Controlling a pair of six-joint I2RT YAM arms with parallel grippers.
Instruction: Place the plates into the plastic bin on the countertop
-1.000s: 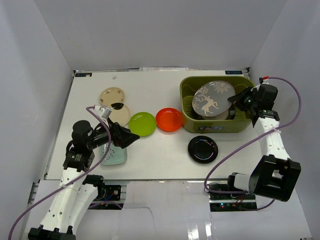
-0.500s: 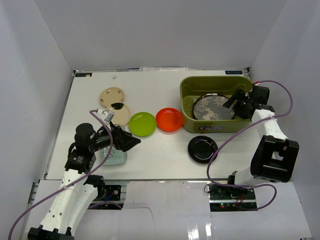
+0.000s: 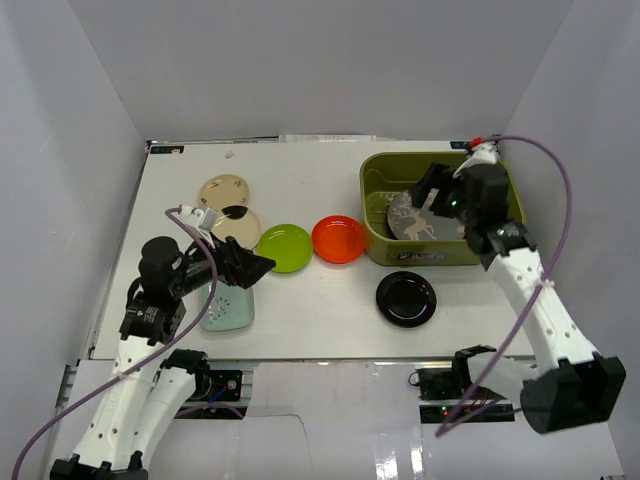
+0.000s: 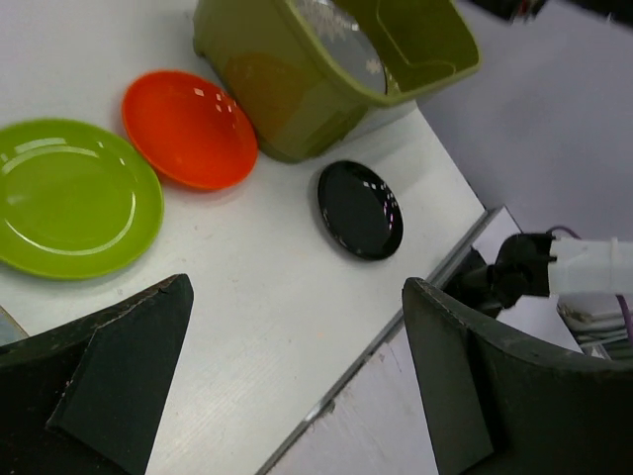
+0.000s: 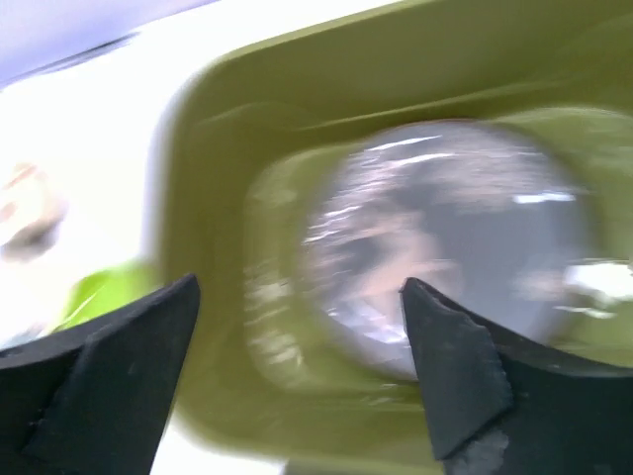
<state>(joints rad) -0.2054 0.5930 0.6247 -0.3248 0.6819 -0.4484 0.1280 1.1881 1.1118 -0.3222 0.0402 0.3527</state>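
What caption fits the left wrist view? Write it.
Open left fingers facing lime green plate, orange-red plate, black plate, beside olive bin.

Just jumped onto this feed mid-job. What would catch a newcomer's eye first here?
The olive-green bin at the countertop's far right, a grey deer-patterned plate inside it and the open right hand just above. Then the lime green plate and orange-red plate side by side mid-table, with the glossy black plate in front of the bin.

Bright, even overhead light leaves soft shadows on the white bench (image 3: pixel 310 190) and glints on the black plate (image 3: pixel 406 298); the right wrist view of the green bin (image 5: pixel 213 228) is motion-blurred, the left wrist view sharp.
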